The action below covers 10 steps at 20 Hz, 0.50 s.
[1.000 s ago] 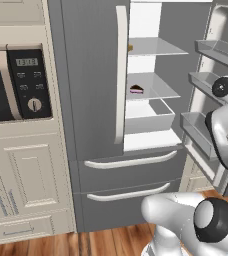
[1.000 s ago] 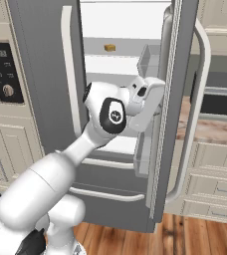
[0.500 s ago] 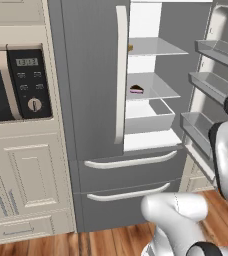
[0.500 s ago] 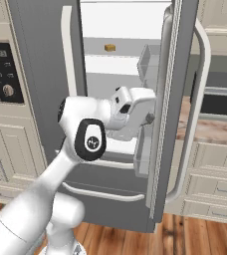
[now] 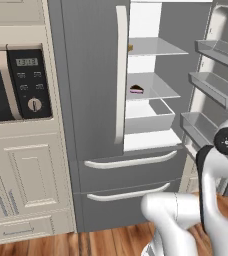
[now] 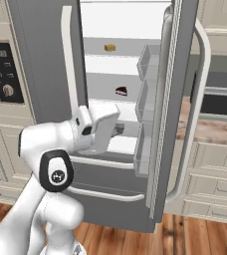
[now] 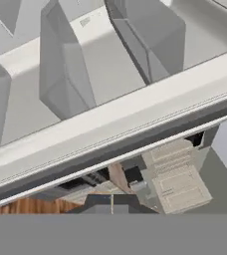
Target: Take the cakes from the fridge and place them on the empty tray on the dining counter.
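Fridge (image 5: pixel 93 100) has its right door (image 6: pixel 177 99) swung wide, left door shut, white interior and glass shelves exposed. Chocolate wedge (image 5: pixel 136 89) with the pink-white layer sits on the middle shelf; same piece in the right base view (image 6: pixel 121 91). Tan-golden square block (image 6: pixel 110 48) is on the shelf above, toward the back; in the left base view only a sliver of it (image 5: pixel 130 48) peeks past the left door's cream handle (image 5: pixel 120 75). A clear crisper bin (image 5: pixel 148 116) sits below the wedge's shelf. Gripper (image 6: pixel 119 130) is out in front of the open compartment at about crisper height, well below both cakes and touching neither; fingers are clenched together with nothing between them. Hand view is rolled and looks at the open door's grey bins (image 7: pixel 65 64) and its edge, with the dark fingertips (image 7: pixel 108 201) pressed together at the bottom. Oven panel with dial (image 5: pixel 31 82) sits in the cream cabinet left of the fridge. A strip of marbled counter (image 6: pixel 207 130) shows behind the open door to the right. Wood floor (image 5: pixel 111 242) below.
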Tool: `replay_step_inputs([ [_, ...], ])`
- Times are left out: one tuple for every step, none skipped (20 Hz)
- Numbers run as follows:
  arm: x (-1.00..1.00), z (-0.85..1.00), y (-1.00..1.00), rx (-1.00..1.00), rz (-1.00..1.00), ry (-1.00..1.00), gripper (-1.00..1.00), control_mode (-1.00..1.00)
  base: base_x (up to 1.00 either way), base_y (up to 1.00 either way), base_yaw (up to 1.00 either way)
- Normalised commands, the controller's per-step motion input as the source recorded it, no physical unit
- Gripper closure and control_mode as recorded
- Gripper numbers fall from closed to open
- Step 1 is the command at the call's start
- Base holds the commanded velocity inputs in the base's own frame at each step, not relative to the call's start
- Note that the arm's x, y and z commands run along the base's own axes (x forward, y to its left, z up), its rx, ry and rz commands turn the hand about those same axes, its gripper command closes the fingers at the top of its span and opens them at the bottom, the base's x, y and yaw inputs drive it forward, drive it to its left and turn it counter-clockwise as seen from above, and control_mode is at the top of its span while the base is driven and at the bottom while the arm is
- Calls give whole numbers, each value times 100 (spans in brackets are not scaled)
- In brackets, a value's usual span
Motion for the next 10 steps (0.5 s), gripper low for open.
replay_step_inputs([
  [0, 19, 69, -15, 29, 28, 100, -100, 0, 0, 0],
  [0, 21, 69, -13, 29, 34, 100, -100, 0, 0, 0],
  [0, 19, 70, -15, 29, 39, 100, -100, 0, 0, 0],
  [0, 21, 64, -7, 22, 38, 100, -100, 0, 0, 0],
  [0, 17, 72, 0, 17, 38, 100, -100, 0, 0, 0],
  [0, 17, 61, 0, 6, 28, 100, -100, 0, 0, 0],
  [0, 11, 67, 0, 5, 31, 100, -100, 0, 0, 0],
  [0, 8, 44, 9, 5, 22, 100, -100, 0, 0, 0],
  [0, 1, 34, 16, 7, 21, 100, -100, 0, 0, 0],
  [0, 0, 24, 23, 9, 13, 100, -100, 0, 0, 0],
])
